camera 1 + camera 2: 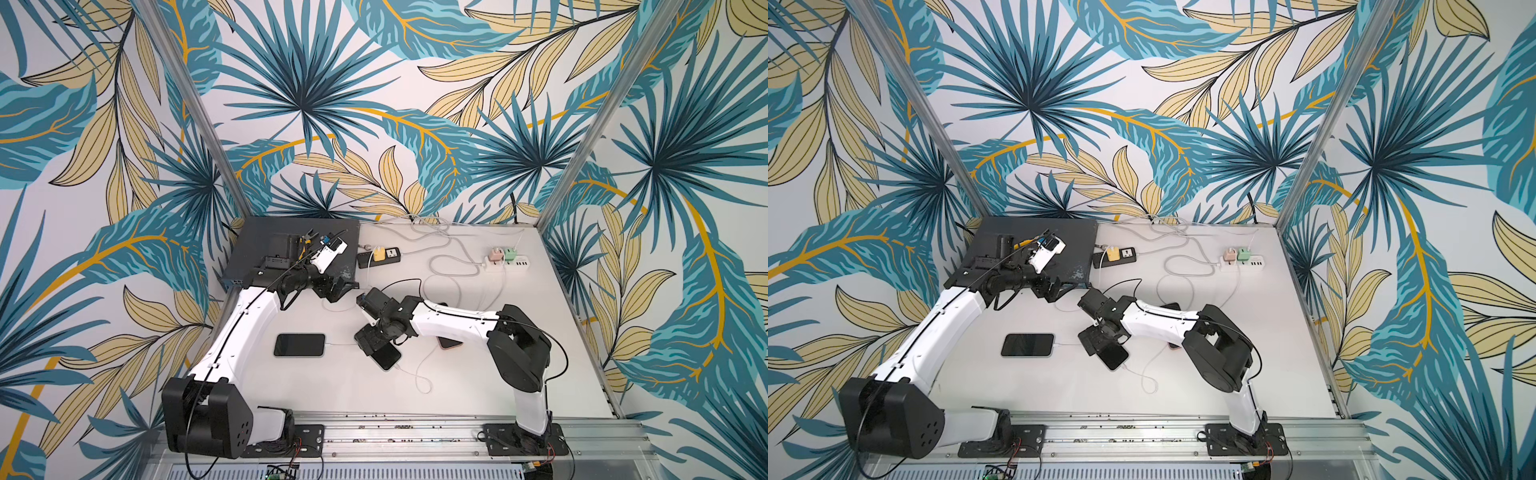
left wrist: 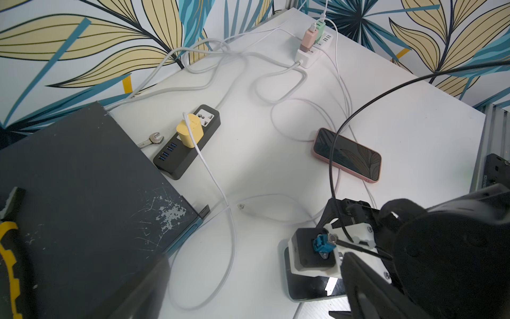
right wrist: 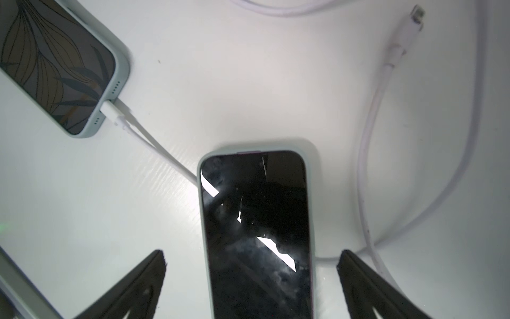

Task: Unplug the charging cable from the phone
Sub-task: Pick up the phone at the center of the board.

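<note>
While the fingers (image 3: 143, 284) of the right gripper (image 3: 252, 252) stand wide apart, one on each side of the phone (image 3: 254, 221), nothing is gripped. The charging cable (image 1: 402, 369) enters the phone's near end, which the right wrist view does not show. Judged step: approach. The next move calls for shifting off the phone body to the cable at the port, closing there and pulling straight along the phone's length. The left gripper (image 1: 338, 289), fingers likewise apart, hangs well away from the phone.
</note>
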`<control>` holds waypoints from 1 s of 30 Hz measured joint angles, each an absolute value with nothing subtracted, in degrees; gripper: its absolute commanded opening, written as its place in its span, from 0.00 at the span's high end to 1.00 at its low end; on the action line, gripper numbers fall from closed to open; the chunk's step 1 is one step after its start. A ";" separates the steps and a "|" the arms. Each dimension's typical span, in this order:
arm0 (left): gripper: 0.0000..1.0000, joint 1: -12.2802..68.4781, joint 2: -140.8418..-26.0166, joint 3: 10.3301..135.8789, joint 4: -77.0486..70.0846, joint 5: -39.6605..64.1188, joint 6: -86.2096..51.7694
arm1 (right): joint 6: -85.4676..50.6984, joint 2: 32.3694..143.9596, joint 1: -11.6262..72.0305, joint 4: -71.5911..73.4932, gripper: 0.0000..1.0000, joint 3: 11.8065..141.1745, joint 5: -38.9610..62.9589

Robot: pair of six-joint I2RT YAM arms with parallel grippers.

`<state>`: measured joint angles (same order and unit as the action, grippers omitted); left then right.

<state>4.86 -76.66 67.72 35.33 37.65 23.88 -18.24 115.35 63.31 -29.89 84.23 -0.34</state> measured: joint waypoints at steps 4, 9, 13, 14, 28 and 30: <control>0.00 4.51 -76.73 67.72 35.33 37.41 23.73 | -18.26 118.30 63.31 -30.48 0.01 87.00 -0.97; 0.00 4.03 -76.73 67.72 35.31 37.28 23.59 | -18.26 120.88 63.31 -31.99 0.02 88.62 -1.52; 0.00 3.75 -76.73 67.72 35.27 37.23 23.55 | -18.26 121.36 63.33 -33.19 0.03 88.79 -1.80; 0.00 3.70 -76.73 67.72 35.24 37.26 23.57 | -18.26 121.36 63.33 -33.39 0.04 88.90 -1.93; 0.00 3.27 -76.73 67.72 34.85 37.04 23.53 | -17.82 122.80 64.53 -35.18 0.09 90.56 -4.40; 0.00 3.27 -76.73 67.72 34.85 37.04 23.49 | -17.74 123.04 64.71 -35.48 0.11 90.94 -4.75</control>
